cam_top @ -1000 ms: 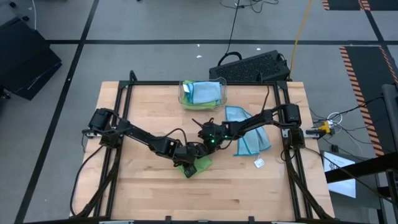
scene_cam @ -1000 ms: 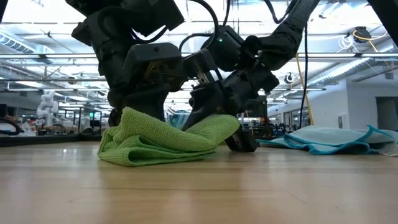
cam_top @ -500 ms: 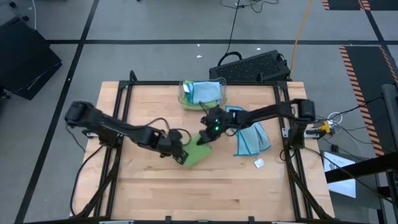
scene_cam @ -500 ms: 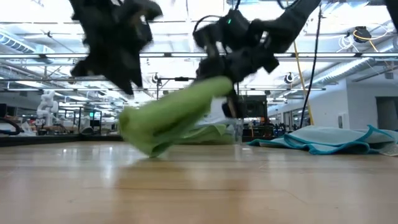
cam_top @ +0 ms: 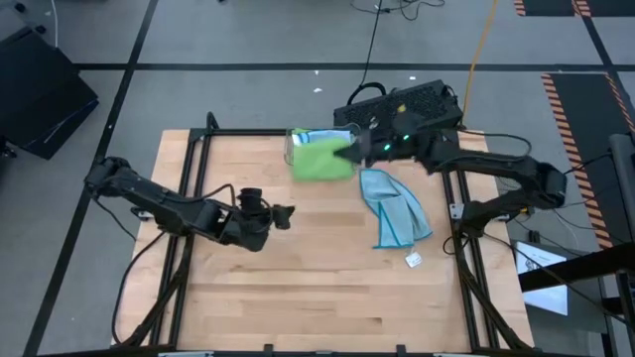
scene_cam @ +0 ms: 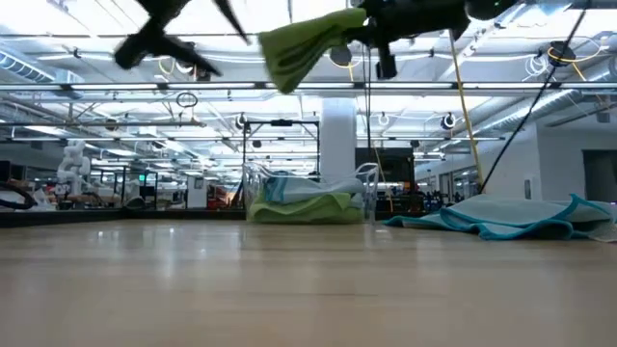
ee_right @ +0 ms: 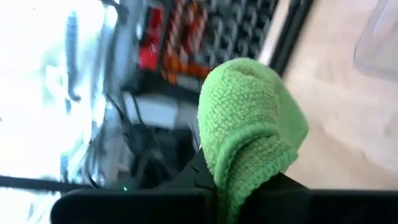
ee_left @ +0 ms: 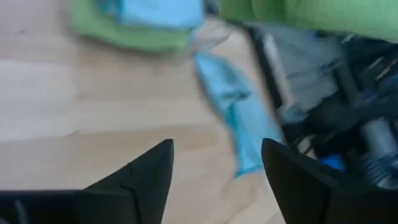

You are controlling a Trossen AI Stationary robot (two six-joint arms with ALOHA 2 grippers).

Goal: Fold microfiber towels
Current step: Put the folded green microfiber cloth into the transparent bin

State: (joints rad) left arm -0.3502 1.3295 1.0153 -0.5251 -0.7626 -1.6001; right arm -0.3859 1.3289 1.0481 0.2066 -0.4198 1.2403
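Lime green microfiber towel [cam_top: 322,159], folded into a thick bundle, hangs in the air above the clear plastic bin [cam_top: 294,159] at the far edge of the wooden tabletop [cam_top: 317,288], clamped in the right gripper [cam_top: 359,150]. The right wrist view shows that gripper's dark fingers [ee_right: 205,177] pressed together on a rolled fold of the green cloth [ee_right: 252,134]. In the low view the bundle [scene_cam: 308,43] droops from the gripper high over the table, well clear of the bin below it.

Inside the bin [scene_cam: 366,188] lies a stack of more towels, light blue cloth [cam_top: 327,137] on top of a green one [scene_cam: 304,207]. Just beside the bin, toward the right edge of the tabletop, another light blue towel [cam_top: 397,208] lies loosely crumpled and partly spread flat on the wood; it shows in the low view as a low heap [scene_cam: 511,217]. A small white tag [cam_top: 413,260] rests on the wood near its front corner.

The left gripper [cam_top: 283,211] hovers over the middle of the tabletop, well apart from every towel, its two dark fingers [ee_left: 149,180] spread wide with nothing between them.

A black case [cam_top: 402,107] sits on the floor beyond the far edge.
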